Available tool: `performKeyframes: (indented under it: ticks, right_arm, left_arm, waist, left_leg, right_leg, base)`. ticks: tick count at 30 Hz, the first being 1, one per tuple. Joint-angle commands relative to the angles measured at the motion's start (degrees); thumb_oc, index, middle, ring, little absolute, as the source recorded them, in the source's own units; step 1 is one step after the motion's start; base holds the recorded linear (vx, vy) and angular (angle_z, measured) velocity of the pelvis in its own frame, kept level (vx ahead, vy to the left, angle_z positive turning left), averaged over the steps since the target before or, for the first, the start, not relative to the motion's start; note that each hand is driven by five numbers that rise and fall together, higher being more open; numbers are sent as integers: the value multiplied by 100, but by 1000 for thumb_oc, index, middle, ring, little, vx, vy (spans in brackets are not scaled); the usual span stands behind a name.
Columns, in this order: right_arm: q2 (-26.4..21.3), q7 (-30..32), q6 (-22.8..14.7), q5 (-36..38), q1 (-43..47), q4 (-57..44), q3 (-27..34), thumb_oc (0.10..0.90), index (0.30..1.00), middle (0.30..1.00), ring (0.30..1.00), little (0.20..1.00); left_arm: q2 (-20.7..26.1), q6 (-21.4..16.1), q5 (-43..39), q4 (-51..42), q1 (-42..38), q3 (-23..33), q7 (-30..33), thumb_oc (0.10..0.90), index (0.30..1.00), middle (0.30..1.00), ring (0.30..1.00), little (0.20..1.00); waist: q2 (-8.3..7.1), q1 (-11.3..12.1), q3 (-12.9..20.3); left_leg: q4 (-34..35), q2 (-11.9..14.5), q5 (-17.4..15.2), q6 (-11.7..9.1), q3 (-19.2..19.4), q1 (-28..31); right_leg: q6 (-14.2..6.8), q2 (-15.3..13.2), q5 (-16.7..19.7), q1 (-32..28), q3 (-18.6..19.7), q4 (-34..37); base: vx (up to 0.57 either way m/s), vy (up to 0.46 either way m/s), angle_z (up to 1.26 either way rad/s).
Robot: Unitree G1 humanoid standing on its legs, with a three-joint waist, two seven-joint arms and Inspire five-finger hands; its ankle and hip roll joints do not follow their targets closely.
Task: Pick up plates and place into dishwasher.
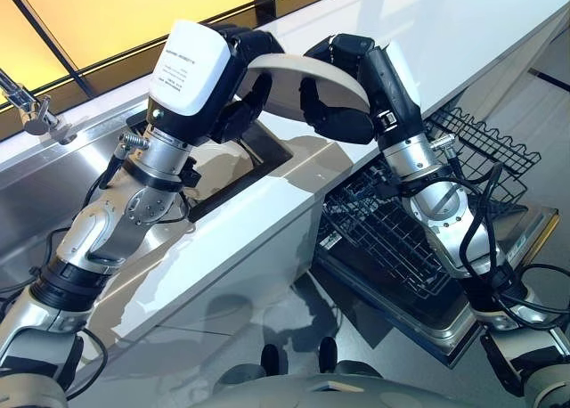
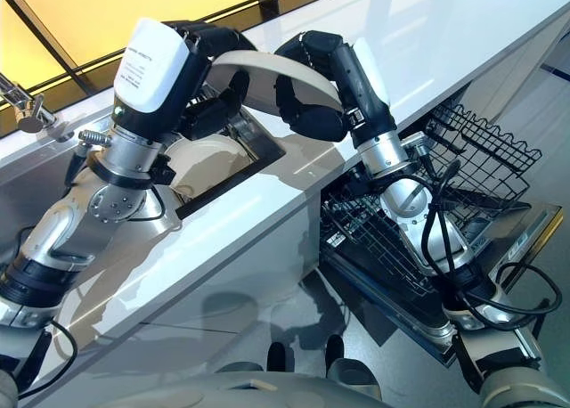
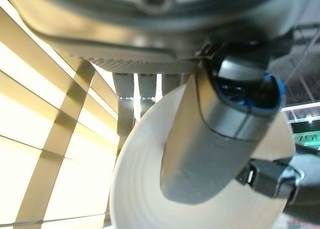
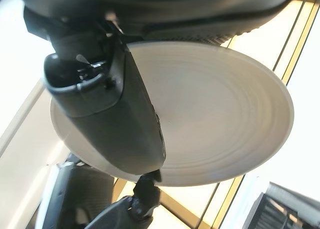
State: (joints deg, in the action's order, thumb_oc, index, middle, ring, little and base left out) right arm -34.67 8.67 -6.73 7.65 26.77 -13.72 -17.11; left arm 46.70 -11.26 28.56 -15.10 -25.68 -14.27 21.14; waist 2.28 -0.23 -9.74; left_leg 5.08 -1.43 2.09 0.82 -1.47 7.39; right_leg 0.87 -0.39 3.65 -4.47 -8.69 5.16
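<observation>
Plate (image 1: 294, 85) we held with both left hand (image 1: 240, 78) and right hand (image 1: 343, 96) above the counter (image 1: 294, 203), not yet in the open dishwasher (image 1: 401, 248).

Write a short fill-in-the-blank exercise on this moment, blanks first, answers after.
1. The white plate is gripped by ____ hands, the left hand and the right hand.
2. The plate is held up above the ____, not yet in the rack.
3. The dishwasher rack stands pulled ____.
4. Another plate lies in the ____.

Answers: both; counter; out; sink
</observation>
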Motion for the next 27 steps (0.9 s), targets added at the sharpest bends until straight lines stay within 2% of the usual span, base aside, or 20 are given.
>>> performKeyframes:
  ticks: [1, 4, 7, 12, 16, 21, 27]
  right_arm:
    - [-41, 847, -754, -584, 318, -458, 797, 100, 300, 300, 300, 200]
    - [-178, 1324, -784, -740, 223, -329, 1128, 100, 300, 300, 300, 200]
    - [-267, 1724, -856, -679, -1, -174, 1580, 100, 300, 300, 300, 200]
    - [-280, 2133, -944, -379, -318, 230, 2085, 100, 300, 300, 300, 200]
    - [-267, 2521, -871, -607, -527, 514, 2306, 100, 300, 300, 300, 200]
    - [-296, 2622, -581, -803, -875, 1153, 2516, 100, 300, 300, 300, 200]
    - [-494, 2307, 84, -632, -1139, 2129, 2554, 100, 300, 300, 300, 200]
  left_arm:
    - [-51, 292, -789, 62, -695, 331, 372, 800, 900, 900, 900, 900]
    - [-33, 404, -1330, 270, -475, 531, 98, 800, 900, 900, 900, 900]
    - [-13, 308, -1678, 392, -101, 878, -14, 800, 900, 900, 900, 900]
    - [-9, 328, -1989, 560, 404, 1380, -27, 800, 900, 900, 900, 900]
    - [-72, 361, -2273, 720, 607, 1610, 105, 800, 900, 900, 900, 900]
    - [-108, 361, -2397, 1000, 759, 1719, 111, 800, 900, 900, 900, 900]
    - [-18, 307, -2581, 1217, 902, 1873, -150, 800, 900, 900, 900, 900]
  waist:
    - [-3, -59, 648]
    - [-14, -69, 633]
    - [-38, -73, 619]
    - [-54, -62, 611]
    - [-30, -92, 606]
    - [3, -134, 620]
    - [-11, -100, 598]
  left_leg:
    - [-185, -255, -677, 67, 302, 40]
    - [-227, -261, -719, 72, 327, 66]
    - [-361, -276, -804, 68, 396, 63]
    - [-521, -287, -886, 48, 504, 35]
    - [-515, -256, -857, 62, 529, 10]
    - [-201, -211, -709, 62, 429, 97]
    - [-256, -227, -759, 95, 409, 108]
  right_leg:
    - [-377, 188, -1307, -22, -73, -1139]
    - [-376, 201, -1271, -71, -64, -1057]
    - [-360, 226, -1183, -143, -29, -868]
    - [-340, 279, -1039, -228, 0, -601]
    - [-334, 285, -1103, -169, 43, -752]
    - [-361, 268, -1239, -138, 29, -965]
    - [-368, 178, -1326, -100, -64, -1121]
  base:
    - [0, 0, 0]
    - [1, -21, 0]
    - [0, 0, 0]
    - [-6, -15, -9]
    - [-7, 6, -11]
    - [4, 7, 0]
    - [6, 9, 8]
